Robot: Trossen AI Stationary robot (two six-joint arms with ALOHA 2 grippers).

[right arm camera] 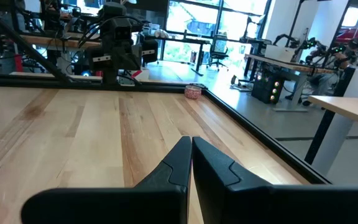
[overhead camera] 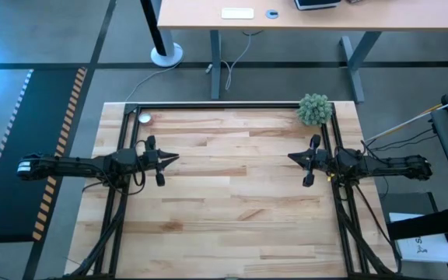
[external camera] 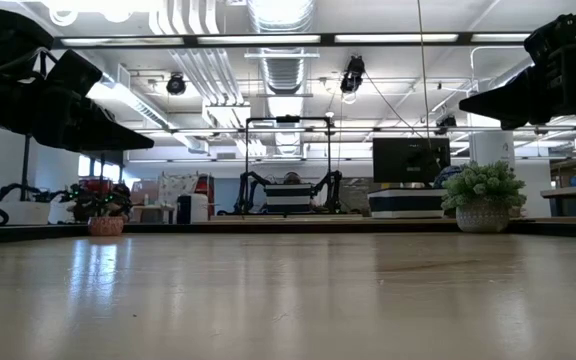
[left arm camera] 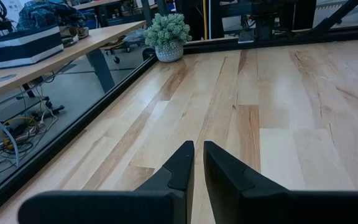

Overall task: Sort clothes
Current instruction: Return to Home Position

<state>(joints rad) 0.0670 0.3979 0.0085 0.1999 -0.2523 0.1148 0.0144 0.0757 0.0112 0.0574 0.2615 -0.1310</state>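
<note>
A robotics lab: exposed ceiling ducts (external camera: 280, 60), monitors (external camera: 405, 160), desks (overhead camera: 309, 15) and another robot rig (external camera: 288, 190) beyond.

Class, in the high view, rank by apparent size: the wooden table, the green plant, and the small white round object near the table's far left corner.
1. Table, by far the largest.
2. Plant.
3. White round object, smallest.

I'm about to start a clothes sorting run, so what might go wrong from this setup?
No clothes show on the table, so there may be nothing to sort. The small potted plant stands at the far edge near the right end effector; a sweep there might topple it. The left end effector waits opposite, shut.
</note>
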